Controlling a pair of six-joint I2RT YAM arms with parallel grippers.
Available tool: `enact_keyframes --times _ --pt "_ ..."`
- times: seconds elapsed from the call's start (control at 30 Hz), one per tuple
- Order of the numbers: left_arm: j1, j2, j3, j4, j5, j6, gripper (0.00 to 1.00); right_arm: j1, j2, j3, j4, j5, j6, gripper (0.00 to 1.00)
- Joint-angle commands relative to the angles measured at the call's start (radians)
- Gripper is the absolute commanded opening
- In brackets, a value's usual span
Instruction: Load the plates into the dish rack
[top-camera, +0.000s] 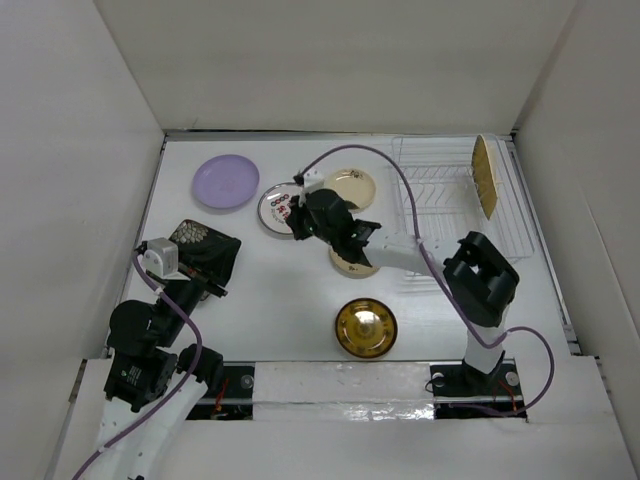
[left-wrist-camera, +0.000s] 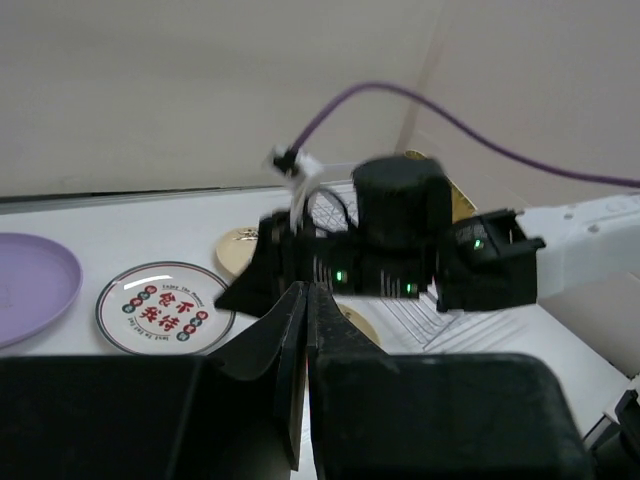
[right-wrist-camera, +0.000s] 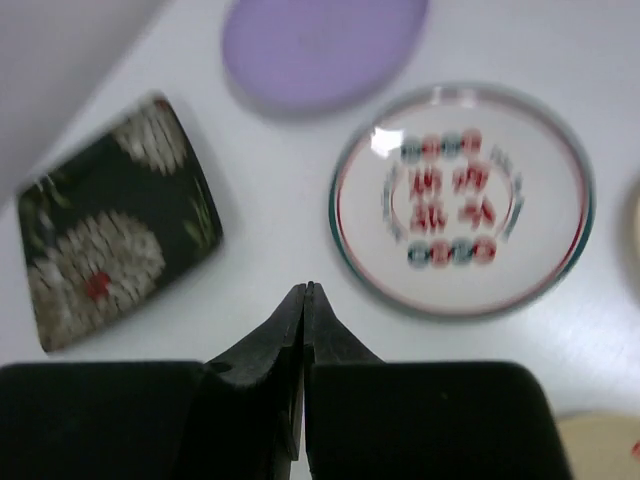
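the dish rack sits at the far right of the white table; a yellow round plate stands on edge in its right-hand slots; the lavender plate lies flat at the far left; just beside it, the white patterned plate is partly covered by the right arm, which reaches leftward from its base; one cream-gold plate lies near the rack; a second cream-gold plate peeks from under that arm; the dark gold plate lies toward the near edge; the black floral plate lies at the left, with the left arm over its near edge
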Motion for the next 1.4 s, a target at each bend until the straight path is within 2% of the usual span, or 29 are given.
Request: enact_keyframes --times 0.0,0.1,0.13,0.3,0.5,0.57,0.6,0.63,0.77,0.93,1.2,1.3,1.33,1.37 --pt "0.005 0.015 0.01 0.023 -0.013 0.005 0.0 0.0 -0.057 -0.07 0.019 0.035 0.133 0.04" --pt "0.005 0.016 0.007 0.028 -0.003 0.005 0.0 -0.021 -0.104 -0.185 -0.061 0.146 0.132 0.13" --pt "0.005 0.019 0.009 0.028 -0.002 0.005 0.0 -0.03 -0.126 -0.213 -0.083 0.169 0.132 0.2" --pt "0.005 0.038 0.006 0.028 0.023 0.005 0.0 -0.052 -0.151 -0.331 -0.124 0.168 0.089 0.35" --pt "0.005 0.059 0.006 0.029 0.027 0.006 0.0 -0.014 -0.088 -0.308 -0.19 0.277 0.072 0.37" --pt "0.005 0.065 0.004 0.031 0.029 0.006 0.0 -0.014 -0.097 -0.319 -0.164 0.26 0.069 0.37" --pt "0.005 0.068 0.004 0.032 0.032 0.006 0.0 -0.038 -0.103 -0.313 -0.137 0.202 0.066 0.37" --pt "0.005 0.07 0.004 0.032 0.032 0.006 0.0 -0.038 -0.1 -0.304 -0.123 0.174 0.064 0.46" --pt "0.005 0.087 0.004 0.031 0.038 0.006 0.0 -0.081 -0.02 -0.17 -0.112 0.11 0.067 0.56" --pt "0.005 0.084 0.004 0.028 0.032 0.008 0.0 -0.167 0.143 -0.017 -0.08 0.018 0.211 0.57" --pt "0.005 0.079 0.006 0.031 0.038 0.009 0.0 -0.211 0.291 0.071 0.006 -0.054 0.412 0.54" --pt "0.005 0.075 0.006 0.031 0.038 0.008 0.0 -0.221 0.335 0.083 0.041 -0.099 0.474 0.51" --pt "0.005 0.075 0.006 0.029 0.04 0.008 0.0 -0.221 0.343 0.08 0.056 -0.114 0.491 0.43" --pt "0.005 0.073 0.004 0.029 0.041 0.008 0.0 -0.23 0.348 0.074 0.076 -0.13 0.507 0.41"
